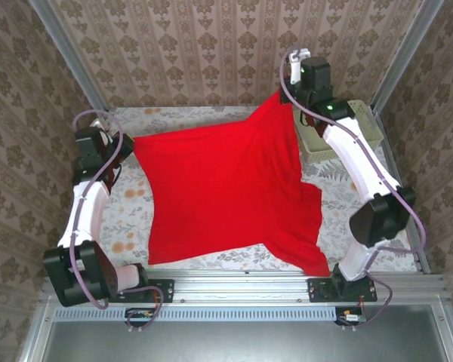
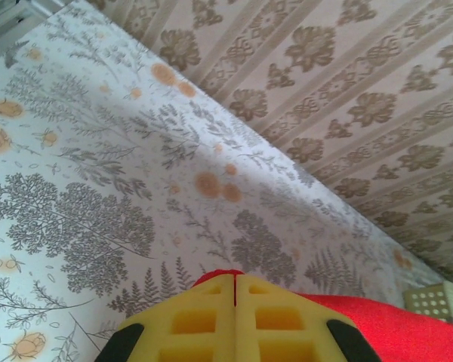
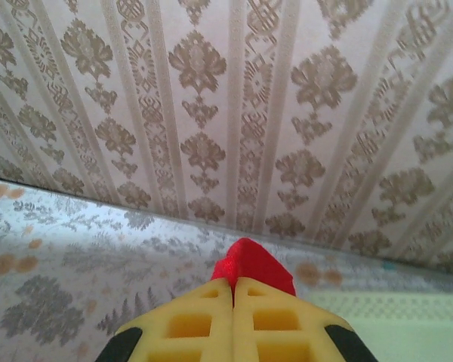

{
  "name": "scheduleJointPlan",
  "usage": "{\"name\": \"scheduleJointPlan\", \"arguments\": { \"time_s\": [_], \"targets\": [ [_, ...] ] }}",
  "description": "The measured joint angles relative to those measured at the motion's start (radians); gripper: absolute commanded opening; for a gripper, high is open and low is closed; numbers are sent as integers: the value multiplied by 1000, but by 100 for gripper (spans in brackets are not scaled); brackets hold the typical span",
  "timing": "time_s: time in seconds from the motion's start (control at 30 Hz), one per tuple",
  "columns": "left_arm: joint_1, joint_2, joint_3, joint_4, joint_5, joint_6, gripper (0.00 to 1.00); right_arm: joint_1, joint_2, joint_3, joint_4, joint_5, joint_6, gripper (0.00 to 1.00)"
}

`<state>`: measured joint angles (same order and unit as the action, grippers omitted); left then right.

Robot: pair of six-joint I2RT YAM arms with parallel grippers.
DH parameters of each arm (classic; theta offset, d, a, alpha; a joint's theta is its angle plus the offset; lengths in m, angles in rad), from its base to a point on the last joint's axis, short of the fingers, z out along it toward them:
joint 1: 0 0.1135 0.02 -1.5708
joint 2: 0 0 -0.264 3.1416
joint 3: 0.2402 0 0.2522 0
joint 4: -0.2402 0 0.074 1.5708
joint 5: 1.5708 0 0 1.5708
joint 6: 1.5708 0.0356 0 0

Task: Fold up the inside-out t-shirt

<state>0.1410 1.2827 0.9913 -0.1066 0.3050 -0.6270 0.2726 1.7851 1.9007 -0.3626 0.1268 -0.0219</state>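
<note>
Left gripper (image 2: 235, 283): clenched, yellow pads (image 2: 192, 320) pressed flat against each other with no gap. Grasps a fold of the inside-out t-shirt (image 2: 396, 332), pinched at the pad tips as a small red bulge. From the pinch, red cloth running off to the right of this gripper, below the pad line. Ahead of the tips, bare floral table (image 2: 83, 211), then the patterned wall (image 2: 347, 90). Far to the right past the cloth, a perforated corner of the pale green basket (image 2: 438, 302).

Right gripper (image 3: 232, 285): clenched likewise, pads closed flush. Grasps a red peak of the t-shirt, standing up just ahead of the tips. Beyond the peak, a strip of table, then the wall. Low and to the right of this gripper, the pale green basket rim.

In the top view, left gripper (image 1: 130, 143) at the shirt's far left corner, right gripper (image 1: 288, 96) at its far right corner, drawn up into a point. Between the two, the far edge pulled into a taut line. From that line toward the arm bases, the t-shirt (image 1: 219, 188) spread wide over the table, one sleeve lying near the right arm's base. Basket (image 1: 362, 132) just beside the right gripper, on its outer side, apart from the cloth's main spread.
</note>
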Motion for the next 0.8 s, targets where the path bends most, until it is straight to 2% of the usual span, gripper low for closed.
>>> {"name": "scheduleJointPlan", "arguments": {
  "time_s": [0.43, 0.6, 0.8],
  "targets": [
    [5, 243, 101, 41, -62, 42, 0, 13, 508, 653, -84, -50, -119, 0],
    [5, 338, 169, 24, -77, 64, 0, 21, 626, 731, -119, -49, -140, 0],
    [10, 406, 280, -53, -127, 102, 0, 25, 669, 732, -139, -45, -132, 0]
  ]
}}
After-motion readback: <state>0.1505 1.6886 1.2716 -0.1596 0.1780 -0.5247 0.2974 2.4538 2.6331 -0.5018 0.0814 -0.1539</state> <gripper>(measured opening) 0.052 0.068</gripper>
